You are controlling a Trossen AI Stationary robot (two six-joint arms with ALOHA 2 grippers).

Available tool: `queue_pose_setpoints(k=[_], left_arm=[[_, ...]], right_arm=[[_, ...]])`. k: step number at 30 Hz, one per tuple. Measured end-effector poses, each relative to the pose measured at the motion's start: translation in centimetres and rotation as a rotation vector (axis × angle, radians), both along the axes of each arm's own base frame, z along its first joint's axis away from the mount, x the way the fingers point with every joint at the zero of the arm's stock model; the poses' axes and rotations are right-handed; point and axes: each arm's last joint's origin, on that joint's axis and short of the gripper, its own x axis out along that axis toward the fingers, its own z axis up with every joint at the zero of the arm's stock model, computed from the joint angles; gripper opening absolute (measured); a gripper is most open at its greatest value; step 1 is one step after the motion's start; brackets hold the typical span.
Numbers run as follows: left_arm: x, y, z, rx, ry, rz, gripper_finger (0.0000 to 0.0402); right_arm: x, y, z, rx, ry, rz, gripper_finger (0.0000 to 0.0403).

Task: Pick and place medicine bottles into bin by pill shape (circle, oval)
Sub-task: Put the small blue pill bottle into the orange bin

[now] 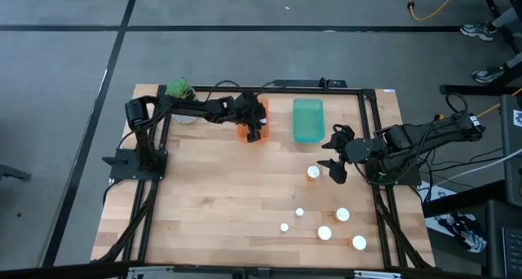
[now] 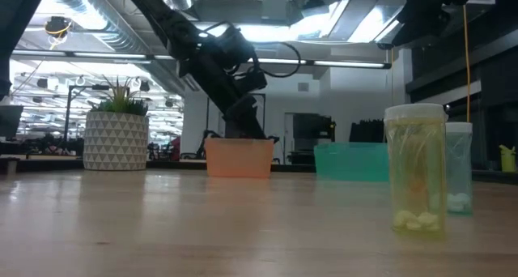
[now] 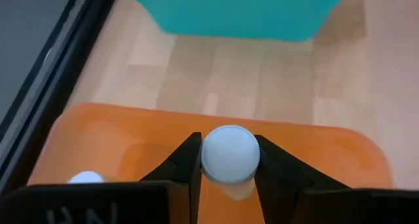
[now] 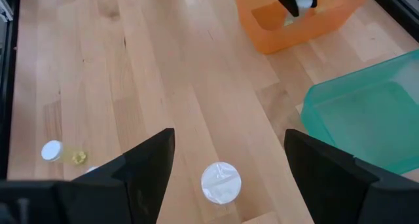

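White-capped and small, one medicine bottle [image 3: 230, 153] sits pinched between the two dark fingers of the left gripper [image 3: 228, 168], held over the orange bin [image 3: 118, 142]; a second white cap [image 3: 85, 179] lies inside that bin. Seen from above, the left gripper [image 1: 254, 132] hangs over the orange bin [image 1: 245, 133] toward twelve o'clock on the table, with the teal bin [image 1: 308, 120] just beside it on the three o'clock side. The right gripper [image 1: 337, 170] hovers toward three o'clock with its fingers spread wide and nothing between them, to the right of a larger white-capped bottle [image 4: 220, 182] standing on the wood. That same bottle [image 1: 313, 173] sits just left of the gripper in the overhead picture. Five more bottles [image 1: 325, 232] are scattered near five o'clock, some showing amber sides. A potted plant [image 1: 181, 91] stands at the eleven o'clock corner of the wooden table [image 1: 212, 205].
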Motion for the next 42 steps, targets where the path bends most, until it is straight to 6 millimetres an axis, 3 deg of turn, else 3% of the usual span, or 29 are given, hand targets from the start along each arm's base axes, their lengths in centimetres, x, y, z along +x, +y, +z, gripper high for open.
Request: queue_pose_setpoints(k=[7, 16, 30, 42], left_arm=[[-0.4, 0.7, -0.2, 0.001, -0.007, 0.029, 0.0094], [0.0, 0.4, -1.4, -0.012, 0.022, 0.015, 0.0094], [0.4, -0.1, -1.3, 0.01, 0.005, 0.015, 0.0094], [0.4, -0.1, -1.4, 0.012, 0.015, 0.01, 0.0155]], right_arm=[[0.0, 0.0, 0.0, -0.004, 0.0, 0.004, 0.0289], [0.0, 0.0, 0.0, -0.016, 0.004, 0.016, 0.0289], [0.0, 0.0, 0.0, -0.015, 0.004, 0.015, 0.0289], [0.0, 0.0, 0.0, -0.015, 0.005, 0.016, 0.0289]])
